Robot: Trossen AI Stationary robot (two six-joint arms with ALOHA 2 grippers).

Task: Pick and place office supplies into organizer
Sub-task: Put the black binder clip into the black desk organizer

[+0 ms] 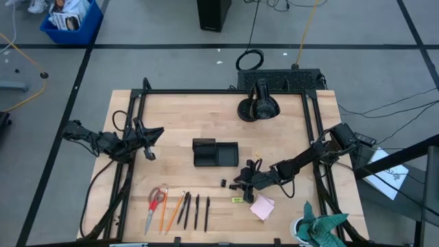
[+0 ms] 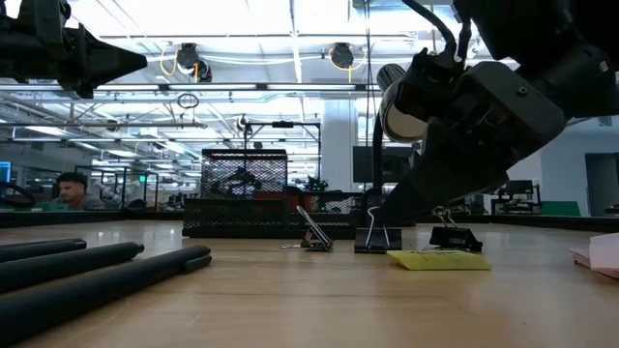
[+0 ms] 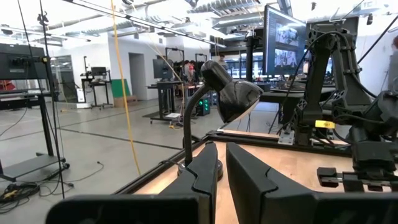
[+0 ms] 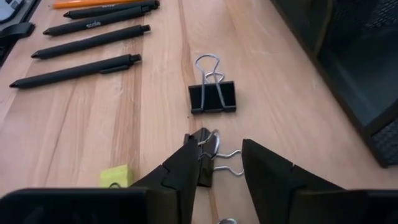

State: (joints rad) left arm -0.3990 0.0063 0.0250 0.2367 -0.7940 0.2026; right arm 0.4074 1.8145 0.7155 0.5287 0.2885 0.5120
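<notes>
While the left gripper (image 1: 149,152) is parked well to the left of the organizer (image 1: 215,152), fingers (image 3: 205,171) drawn close together with nothing between them, the right gripper (image 4: 219,163) is set low on the table just in front of the organizer. A binder clip (image 4: 208,163) is seen between its fingers, jaws partly drawn in around it; a firm grip cannot be confirmed, since one finger looks to touch the clip's black body while a gap shows on the wire-handle side. A second binder clip (image 4: 212,93) sits on the wood just past the first, untouched. A small yellow-green piece (image 4: 114,176) lies near the gripper, farther from the organizer. The pink sticky-note pad (image 1: 262,206) is placed beyond that, toward the table's front edge. Scissors (image 1: 154,206), orange pencils (image 1: 169,211) and black pens (image 1: 195,211) are lined up in a row front-left of the organizer. The organizer's compartments appear empty, though not all are seen clearly.
</notes>
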